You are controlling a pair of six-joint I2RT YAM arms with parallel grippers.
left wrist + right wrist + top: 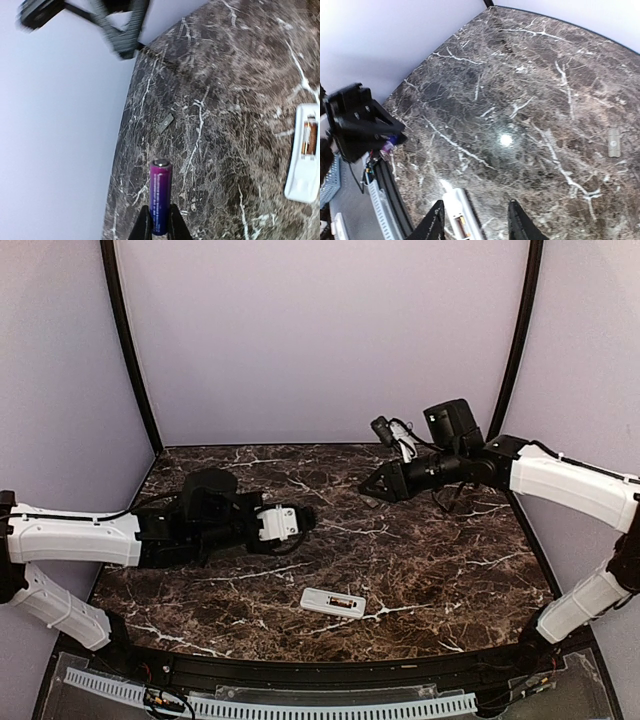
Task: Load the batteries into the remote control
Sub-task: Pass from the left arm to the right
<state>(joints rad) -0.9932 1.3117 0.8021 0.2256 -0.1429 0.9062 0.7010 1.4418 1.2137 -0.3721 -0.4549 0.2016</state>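
Note:
The remote control (333,602) lies back-up on the marble table near the front, its battery bay open. One battery (309,138), dark with orange marks, sits in the bay. My left gripper (159,211) is shut on a second battery (160,192), purple-magenta, which sticks out past the fingertips. In the top view the left gripper (303,521) hovers left of centre, behind the remote. My right gripper (476,202) stands open with nothing between its fingers, high above the table. The remote (463,216) shows below, near its left finger. From above the right gripper (369,487) is at the back right.
A small flat grey cover piece (164,122) lies on the marble, also seen as the cover (614,142) at the right of the right wrist view. Lilac walls close the back and sides. A cable tray (270,705) runs along the near edge.

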